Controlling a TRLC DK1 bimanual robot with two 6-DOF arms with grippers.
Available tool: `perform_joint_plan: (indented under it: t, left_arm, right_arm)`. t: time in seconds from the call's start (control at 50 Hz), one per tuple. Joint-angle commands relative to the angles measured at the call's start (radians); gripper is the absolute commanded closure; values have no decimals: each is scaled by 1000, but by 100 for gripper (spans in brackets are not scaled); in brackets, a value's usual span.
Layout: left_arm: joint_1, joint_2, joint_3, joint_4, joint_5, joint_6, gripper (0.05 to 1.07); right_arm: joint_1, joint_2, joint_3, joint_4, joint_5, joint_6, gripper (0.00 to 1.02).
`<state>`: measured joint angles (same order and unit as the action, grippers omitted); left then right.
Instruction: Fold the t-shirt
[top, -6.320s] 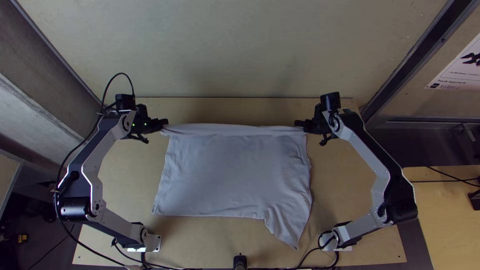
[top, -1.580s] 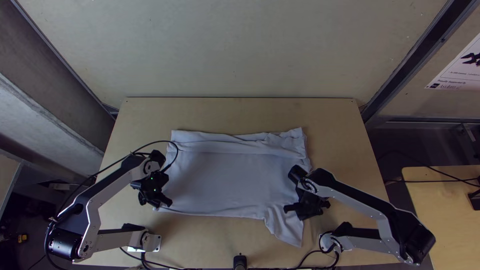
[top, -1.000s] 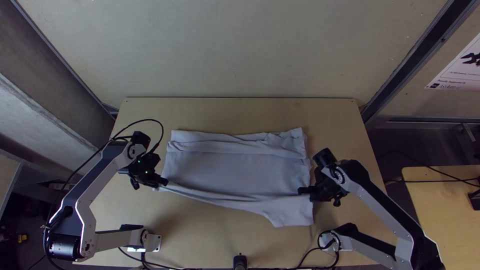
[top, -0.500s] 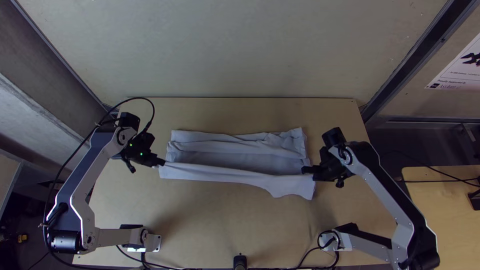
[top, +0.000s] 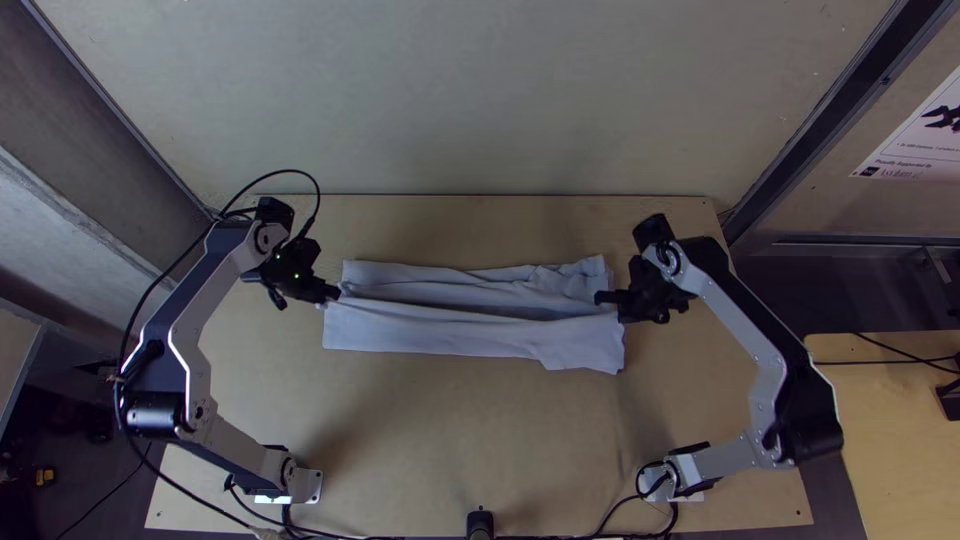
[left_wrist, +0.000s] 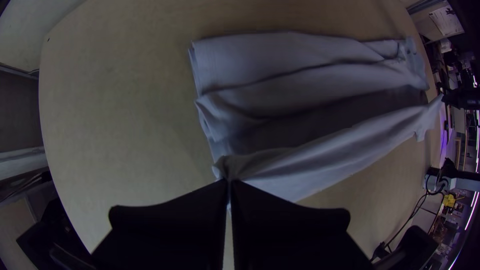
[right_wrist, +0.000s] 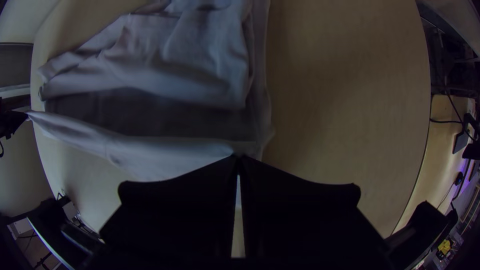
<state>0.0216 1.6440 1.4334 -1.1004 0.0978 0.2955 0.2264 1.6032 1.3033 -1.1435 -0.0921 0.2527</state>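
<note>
Top view | table (top: 450, 440): part-folded t-shirt (top: 450, 335) | gripped: left fingers (top: 330, 292), right fingers (top: 606, 297)

There's room this side of the t-shirt (top: 450, 335), left arm (top: 187, 303) and right arm (top: 750, 315) flanking

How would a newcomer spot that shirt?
Start at the wooden table. Across its middle lies the pale shirt, a long strip pinched by the left fingers and the right fingers. Unlike those stiff black fingers, it is soft, wrinkled cloth.
</note>
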Motion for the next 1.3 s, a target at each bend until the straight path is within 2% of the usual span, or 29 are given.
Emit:
perform_joint_plan:
  t: [0.0,0.28,0.48,0.5,0.56,0.58,0.72,0.74,0.78,0.84,0.86,0.9,1.0,1.18,1.28]
  left_arm:
    - [5,57,78,4,8,-7,104]
    - [6,226,256,4,8,-16,104]
    - [1,297,292,4,6,-33,104]
    - [1,301,292,4,8,-36,102]
    - [0,304,280,4,8,-42,82]
    - [0,306,272,4,8,-44,79]
    - [-2,304,206,63,8,-67,77]
    - [-2,306,202,70,8,-71,72]
    - [0,307,194,74,11,-79,55]
    - [-2,307,185,79,16,-96,15]
    - [0,306,185,79,16,-104,8]
    - [0,300,185,79,25,-116,9]
    - [15,264,185,79,80,-136,9]
    - [75,198,183,73,169,-164,9]
    - [120,166,170,66,249,-167,9]
  right_arm:
    - [-15,73,76,8,20,-18,99]
    - [-50,276,263,18,20,-38,100]
    - [-61,419,376,18,35,-41,99]
    - [-61,429,381,18,37,-43,99]
    - [-61,449,379,33,45,-53,99]
    - [-59,454,378,37,55,-53,99]
    - [-53,491,355,65,86,-52,99]
    - [-52,495,353,65,89,-49,99]
    - [-50,503,356,65,103,-44,99]
    - [-50,506,369,65,118,-43,90]
    - [-50,501,372,65,118,-43,84]
    - [-50,491,381,65,120,-44,68]
    - [-61,451,384,54,118,-64,21]
    - [-82,319,350,67,121,-70,7]
    - [-101,230,349,102,161,-64,6]
